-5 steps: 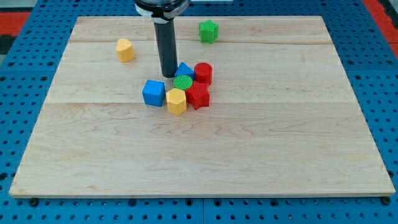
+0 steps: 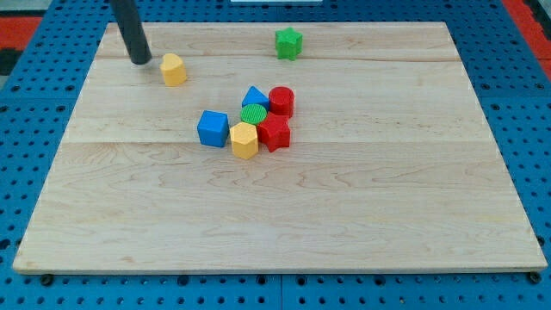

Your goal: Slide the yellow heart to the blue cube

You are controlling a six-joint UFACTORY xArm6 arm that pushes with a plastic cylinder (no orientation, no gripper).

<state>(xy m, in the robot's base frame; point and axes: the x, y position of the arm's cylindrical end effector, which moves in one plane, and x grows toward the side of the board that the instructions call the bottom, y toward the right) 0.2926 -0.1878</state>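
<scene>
My tip (image 2: pixel 140 61) is resting on the desk (image 2: pixel 362 215) near the view's top left, just to the left of the yellow heart (image 2: pixel 174 70) and apart from it by a narrow gap. The rod is carrying no fingers, so nothing is being grasped or released; only the rod's end is meeting the wood.

The yellow heart is sitting alone, well apart from the other blocks. The blue cube (image 2: pixel 213 128) is lying toward the middle of the desk, below and to the right of the heart. It is forming the left edge of a tight cluster: a yellow block (image 2: pixel 244 140) is sitting just beside it on the right, a green cylinder (image 2: pixel 254 114) is standing above that yellow block, a blue triangular block (image 2: pixel 255 96) is peeking out behind the cylinder, a red cylinder (image 2: pixel 281 101) is standing at the cluster's upper right, and a red star-like block (image 2: pixel 275 133) is lying at its lower right.

A green star (image 2: pixel 289 42) is sitting alone near the view's top edge, well apart from everything else.
</scene>
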